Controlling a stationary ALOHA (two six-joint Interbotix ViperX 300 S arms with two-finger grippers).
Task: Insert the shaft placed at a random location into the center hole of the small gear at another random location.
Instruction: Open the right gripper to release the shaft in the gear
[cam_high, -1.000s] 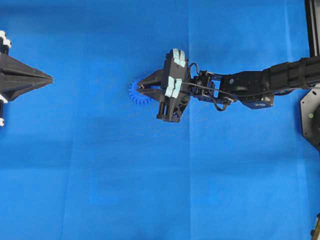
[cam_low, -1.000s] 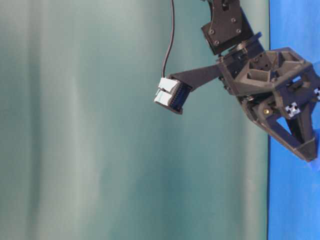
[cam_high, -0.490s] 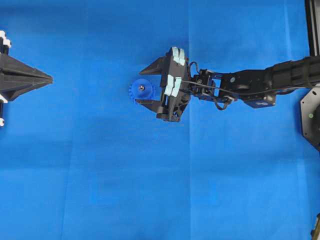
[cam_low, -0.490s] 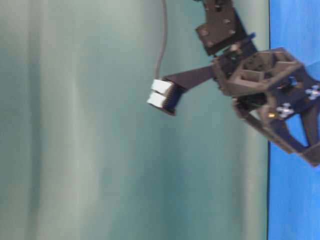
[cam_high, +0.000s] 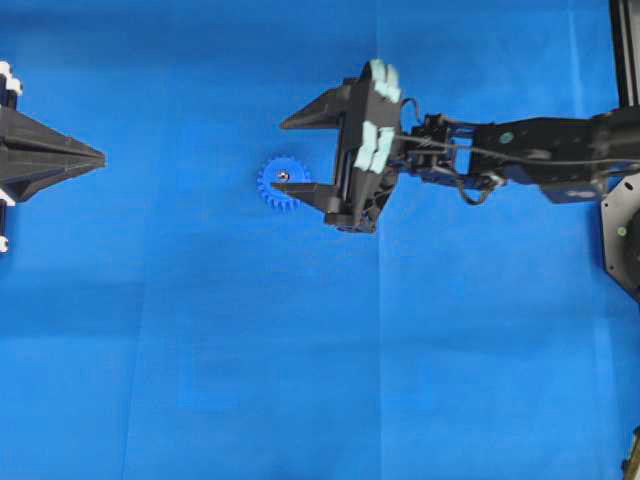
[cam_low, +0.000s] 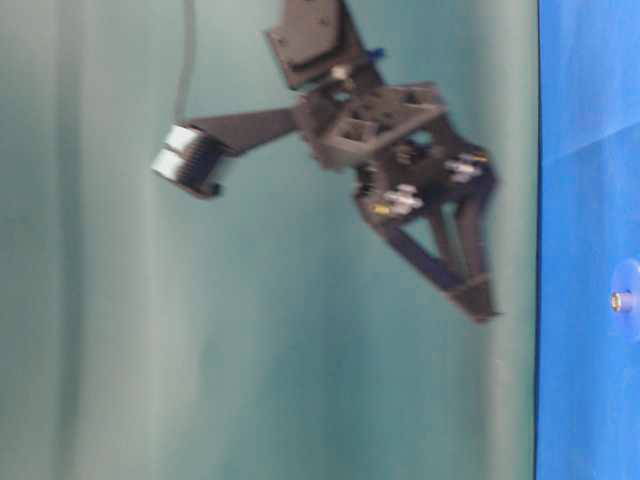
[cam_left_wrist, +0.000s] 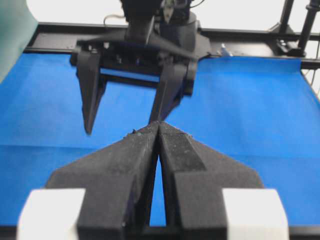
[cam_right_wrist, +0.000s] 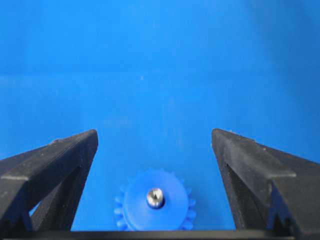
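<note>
The small blue gear (cam_high: 283, 186) lies flat on the blue cloth. The silver shaft (cam_high: 284, 176) stands upright in its hub, filling the center hole, which is hidden. Both show in the right wrist view, gear (cam_right_wrist: 155, 206) and shaft (cam_right_wrist: 155, 196), and at table level, gear (cam_low: 626, 300) and shaft (cam_low: 617, 299). My right gripper (cam_high: 280, 155) is open and empty, raised well above the gear (cam_low: 480, 305), jaws wide apart (cam_right_wrist: 154, 134). My left gripper (cam_high: 98, 157) is shut and empty at the far left (cam_left_wrist: 159, 124), pointing towards the right gripper (cam_left_wrist: 122, 125).
The blue cloth (cam_high: 300, 350) covers the table. A black frame rail (cam_high: 625, 50) and the arm base (cam_high: 622, 235) stand at the right edge. A teal backdrop (cam_low: 200, 300) fills the table-level view.
My right gripper opened, let go of the shaft standing in the gear's hub, then rose. The left gripper has not moved.
</note>
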